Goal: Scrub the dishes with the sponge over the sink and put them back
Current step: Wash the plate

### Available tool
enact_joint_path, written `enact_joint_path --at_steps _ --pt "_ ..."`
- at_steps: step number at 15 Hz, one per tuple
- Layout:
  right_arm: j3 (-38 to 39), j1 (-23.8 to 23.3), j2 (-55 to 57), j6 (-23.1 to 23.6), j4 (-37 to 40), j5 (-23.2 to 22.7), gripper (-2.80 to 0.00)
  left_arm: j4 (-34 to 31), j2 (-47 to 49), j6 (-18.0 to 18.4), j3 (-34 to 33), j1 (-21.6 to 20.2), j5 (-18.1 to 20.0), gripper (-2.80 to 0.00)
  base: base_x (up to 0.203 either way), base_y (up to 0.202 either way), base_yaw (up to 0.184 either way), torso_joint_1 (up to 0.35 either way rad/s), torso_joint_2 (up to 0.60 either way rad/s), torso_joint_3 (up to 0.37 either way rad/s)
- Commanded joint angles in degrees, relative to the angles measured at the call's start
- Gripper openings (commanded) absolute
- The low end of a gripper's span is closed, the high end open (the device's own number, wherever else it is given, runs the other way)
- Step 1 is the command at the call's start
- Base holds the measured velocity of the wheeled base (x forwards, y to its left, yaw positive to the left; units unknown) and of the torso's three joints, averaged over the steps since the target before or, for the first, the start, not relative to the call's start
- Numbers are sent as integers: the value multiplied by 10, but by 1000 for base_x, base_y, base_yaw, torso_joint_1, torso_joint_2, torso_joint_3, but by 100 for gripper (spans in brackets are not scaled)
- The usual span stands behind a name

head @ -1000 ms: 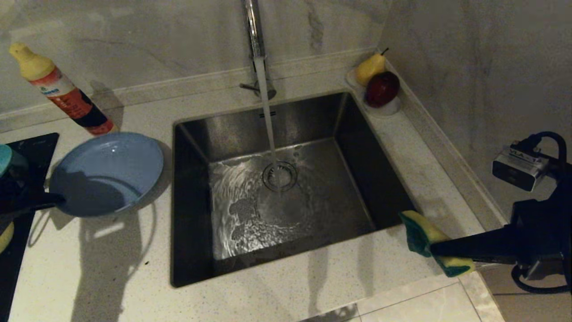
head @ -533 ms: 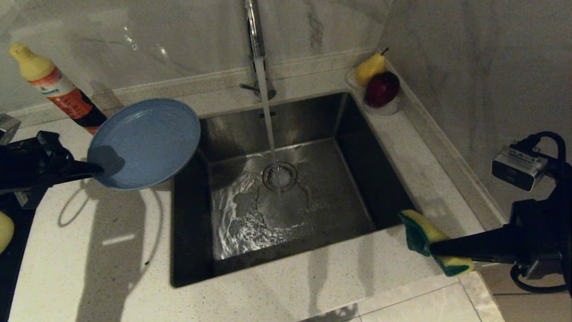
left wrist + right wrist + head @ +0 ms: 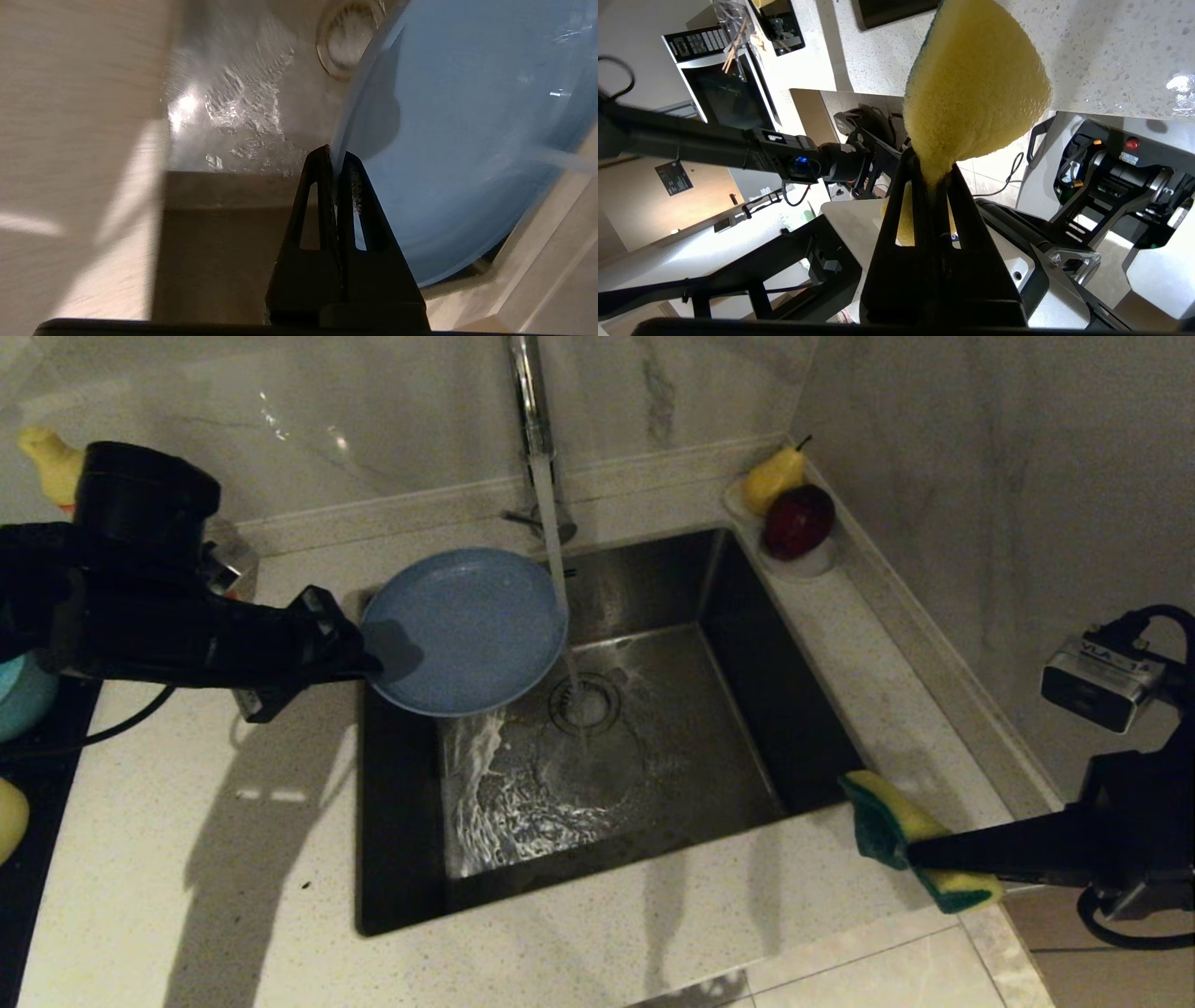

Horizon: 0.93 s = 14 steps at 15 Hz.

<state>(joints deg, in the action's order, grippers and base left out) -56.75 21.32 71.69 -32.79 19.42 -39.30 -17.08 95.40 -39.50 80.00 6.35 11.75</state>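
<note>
Plate (image 3: pixel 464 630) looks light and stiff but slick when wet, pinched at its rim by the closed left tool (image 3: pixel 332 161) over the sink (image 3: pixel 653 747); right tool (image 3: pixel 920 861) squeezes the soft sponge (image 3: pixel 892 831) beside the bench edge

The pale speckled desk (image 3: pixel 233 877) holds the steel sink (image 3: pixel 653 579), with a small white dish (image 3: pixel 822 563) at its far right corner.

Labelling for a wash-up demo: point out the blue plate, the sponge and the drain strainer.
blue plate (image 3: pixel 464 630), head view, middle of its face.
sponge (image 3: pixel 885 819), head view, yellow-green end near the sink corner.
drain strainer (image 3: pixel 585 703), head view, its centre.
</note>
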Motion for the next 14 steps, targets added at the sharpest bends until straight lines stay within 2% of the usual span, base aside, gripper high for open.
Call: enact_joint_path --at_steps 1,4,7,9,14 --pt "1 0 -10 -3 2 -2 -280 6 48 -5 13 35 -5 -280 0 0 0 0 0 0" --pt "3 0 -13 0 1 -3 -280 46 74 -12 13 74 -7 -280 0 0 0 0 0 0" --pt "4 0 -10 1 0 -3 -280 55 93 -12 15 101 -9 -280 0 0 0 0 0 0" --pt "5 0 -8 2 0 -3 -280 79 110 -12 18 117 -25 -280 0 0 0 0 0 0" --pt "8 0 -6 2 0 -3 -280 85 116 -13 16 135 -40 -280 0 0 0 0 0 0"
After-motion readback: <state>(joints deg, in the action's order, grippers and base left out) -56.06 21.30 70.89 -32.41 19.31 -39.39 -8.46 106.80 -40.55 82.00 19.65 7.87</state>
